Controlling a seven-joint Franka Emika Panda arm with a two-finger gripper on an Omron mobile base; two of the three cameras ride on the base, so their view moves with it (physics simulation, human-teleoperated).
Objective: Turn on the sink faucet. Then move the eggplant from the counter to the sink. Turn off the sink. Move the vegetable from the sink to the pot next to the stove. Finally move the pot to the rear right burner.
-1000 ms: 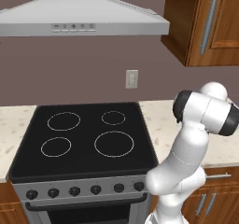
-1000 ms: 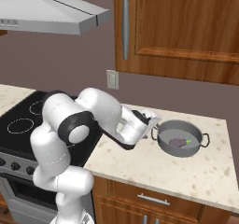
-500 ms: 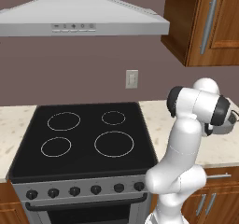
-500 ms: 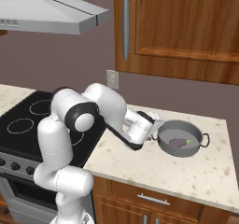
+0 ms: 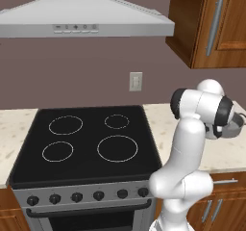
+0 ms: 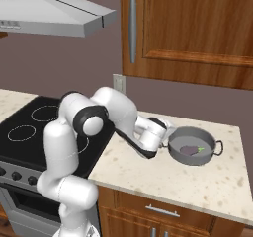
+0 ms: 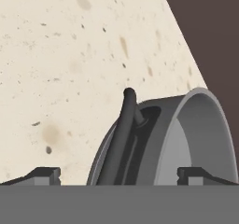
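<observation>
With its open two-finger gripper (image 7: 119,175) straddling the round grey metal pot's (image 6: 193,146) near handle (image 7: 122,134), it should close squarely there.

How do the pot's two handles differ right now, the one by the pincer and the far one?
The near handle of the pot lies between the open pincer fingertips, hidden behind the hand in the right base view. The far handle stands free, in plain sight. Both are thin dark loops.
</observation>
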